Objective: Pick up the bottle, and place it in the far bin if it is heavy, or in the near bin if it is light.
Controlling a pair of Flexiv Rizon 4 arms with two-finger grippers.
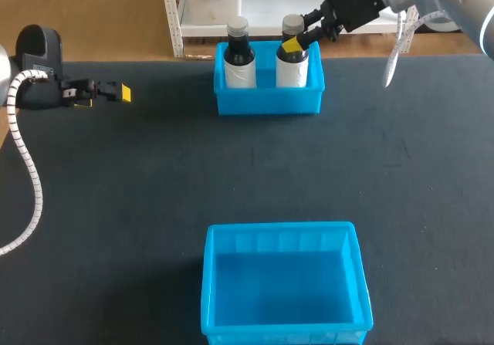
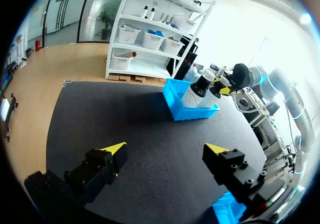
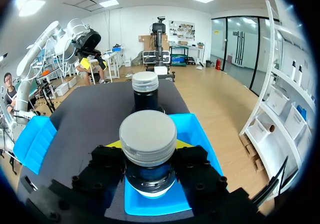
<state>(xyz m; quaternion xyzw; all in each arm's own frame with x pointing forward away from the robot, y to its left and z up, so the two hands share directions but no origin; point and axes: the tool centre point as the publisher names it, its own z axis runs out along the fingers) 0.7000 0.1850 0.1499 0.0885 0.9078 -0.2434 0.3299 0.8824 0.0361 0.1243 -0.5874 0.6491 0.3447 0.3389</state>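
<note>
My right gripper (image 1: 298, 41) is clamped on the neck of the dark, white-labelled bottle with a grey cap (image 1: 292, 67); it stands upright in the far blue plastic bin (image 1: 266, 103), beside a second, similar bottle (image 1: 239, 64); judging by that, only letting go is left; the near blue plastic bin (image 1: 208, 283) plays no part; my left gripper (image 2: 167, 147) gapes wide, holding nothing.

Looking out between the left gripper's (image 2: 166, 149) wide-spread fingers across the dark table (image 2: 125, 114) to the far bin (image 2: 186, 116), with the right gripper (image 2: 224, 88) at the neck of one bottle (image 2: 211, 99), a second bottle (image 2: 192, 96) beside it, and the near bin's (image 2: 227, 206) corner by one finger.
</note>
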